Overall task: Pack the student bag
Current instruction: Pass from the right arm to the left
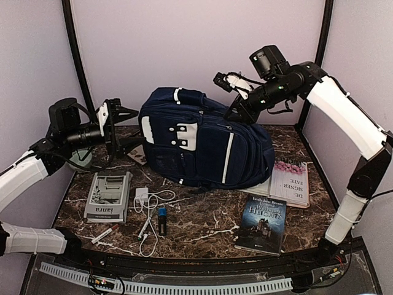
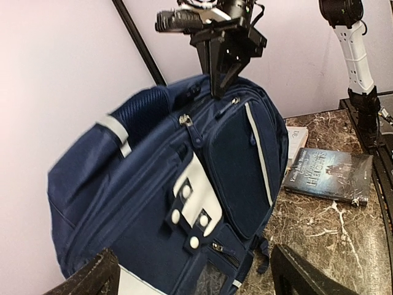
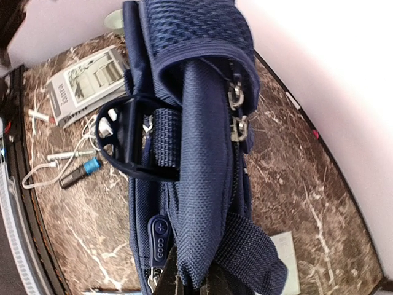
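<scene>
The student bag [image 1: 202, 144] is a navy backpack with white trim, propped up in the middle of the marble table. My right gripper [image 1: 236, 114] reaches down onto its upper right edge. In the right wrist view that gripper [image 3: 192, 278] is shut on a fold of the bag's navy fabric [image 3: 202, 184], next to a zip puller. My left gripper [image 1: 126, 126] hovers at the bag's left side, jaws wide apart. In the left wrist view the left gripper [image 2: 196, 283] faces the bag's front pocket [image 2: 153, 209] without touching it, and the right gripper [image 2: 218, 86] pinches the top.
A grey box [image 1: 109, 196], a white charger with cable [image 1: 147, 206], a blue-tipped stick [image 1: 161, 220] and a marker [image 1: 104, 233] lie at the front left. A dark novel [image 1: 263, 224] and a pale book [image 1: 288, 184] lie at the right.
</scene>
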`<state>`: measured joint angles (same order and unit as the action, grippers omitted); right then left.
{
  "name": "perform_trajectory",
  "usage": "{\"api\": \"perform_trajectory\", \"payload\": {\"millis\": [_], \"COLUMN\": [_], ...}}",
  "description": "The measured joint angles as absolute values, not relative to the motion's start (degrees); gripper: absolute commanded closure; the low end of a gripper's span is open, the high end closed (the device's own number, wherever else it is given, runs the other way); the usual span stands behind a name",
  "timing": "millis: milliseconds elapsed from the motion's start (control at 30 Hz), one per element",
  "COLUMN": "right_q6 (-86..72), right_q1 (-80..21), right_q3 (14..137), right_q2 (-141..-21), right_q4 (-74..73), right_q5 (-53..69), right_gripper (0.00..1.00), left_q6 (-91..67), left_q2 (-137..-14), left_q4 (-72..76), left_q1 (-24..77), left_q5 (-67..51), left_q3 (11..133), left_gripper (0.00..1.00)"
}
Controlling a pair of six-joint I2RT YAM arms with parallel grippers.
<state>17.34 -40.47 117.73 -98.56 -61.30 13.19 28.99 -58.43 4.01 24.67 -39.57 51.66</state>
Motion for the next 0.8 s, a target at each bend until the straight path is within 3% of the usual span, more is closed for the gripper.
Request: {"api": "perform_trajectory", "payload": {"millis": [100,367,567,633,700,733,800], "right_q6": [20.6,28.4,33.0,33.7,34.1,34.1,34.0], "right_q1": [-41.7,-43.3,-43.4,-43.3,-43.3,-43.3,-43.3], "right_q3": [117.5,110.4,103.8,101.8,99.9,98.8,96.7], "right_q2": [-98.0,-92.1,-86.4,-85.2,-84.3,-83.8,-82.8], "right_q4": [-61.4,-60.9,-59.4,-58.0,-56.8,-55.8,-53.5], "right_q5": [13.6,17.8,20.7,20.8,20.8,20.7,20.1], "right_gripper": [1.0,1.0,1.0,1.0,1.0,1.0,1.0], "left_q6": [30.8,34.0,37.2,36.5,35.0,34.1,32.4], "left_q2": [-57.6,-59.5,-70.7,-72.8,-74.3,-74.8,-75.1], "left_q4": [-0.6,-8.6,-14.0,-13.5,-12.3,-11.5,-9.5], "left_q1": [25.8,26.6,26.6,26.6,26.6,26.6,26.7], "left_q5": [-38.0,-33.7,-37.3,-39.4,-41.6,-43.2,-46.6], "left_q3": [56.6,63.7,70.8,71.0,70.9,70.7,69.2], "left_gripper": [0.01,0.01,0.03,0.1,0.24,0.36,0.8]}}
